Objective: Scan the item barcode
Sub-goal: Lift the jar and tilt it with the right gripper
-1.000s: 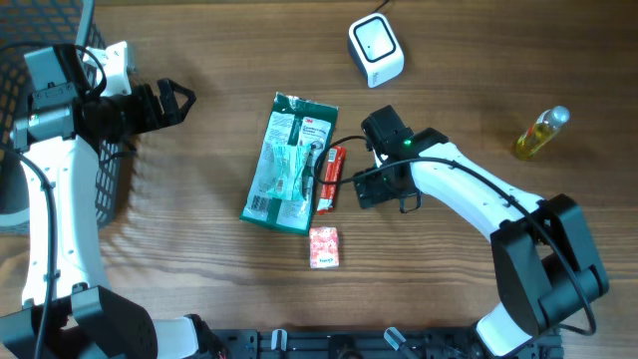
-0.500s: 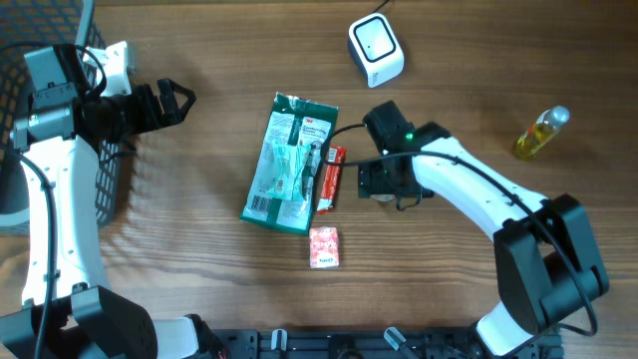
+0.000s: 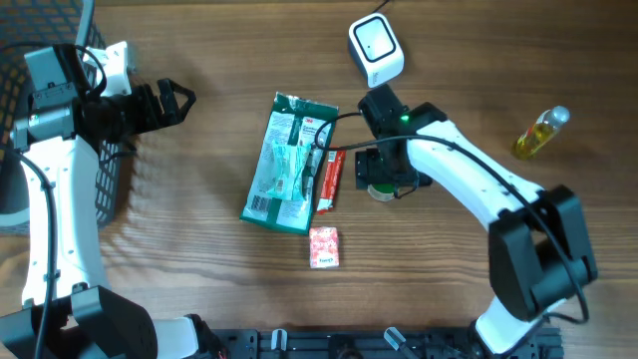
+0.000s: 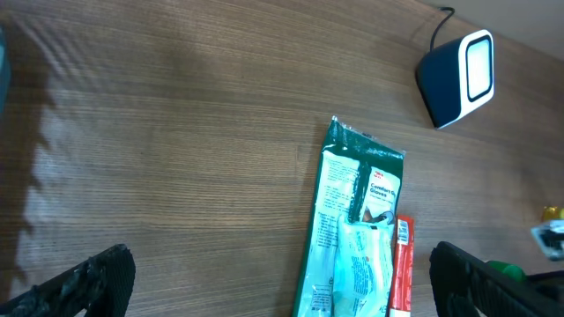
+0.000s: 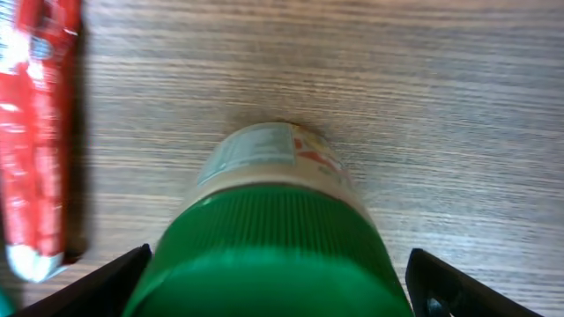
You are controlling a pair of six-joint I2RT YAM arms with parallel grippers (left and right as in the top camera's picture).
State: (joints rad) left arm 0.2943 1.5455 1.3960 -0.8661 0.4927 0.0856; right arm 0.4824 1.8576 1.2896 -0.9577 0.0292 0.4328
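Nearest the bases, on the table: a pink sachet, flat, clear of everything else.

Just past it is the green pack, lying lengthways with a white label at its near end. A red packet runs along the pack's right edge, touching or nearly so; I can't tell which.

Right of the red packet, near but apart, is the jar. It's upright with a green ribbed lid and a pale label, and it looks to be standing on the wood.

The right gripper points straight down over the jar. Its jaws are wide, one finger on each side of the lid. In the wrist view the fingers sit right at the lid's edges. Whether they actually press on it I can't tell, so grip or no grip is unconfirmed.

Farther out is the scanner, with a dark body and a white face. Its cable runs off the far edge. It's near the right arm's wrist and apart from the jar.

Out to the right, well apart from the rest, is a yellow bottle with a silver cap.

On the left side, the left gripper is level with the far end of the pack and well apart from it. Its jaws are spread fully with nothing between them. The wrist view looks over the pack, red packet and scanner. A black mesh basket sits behind that arm at the table's left edge.
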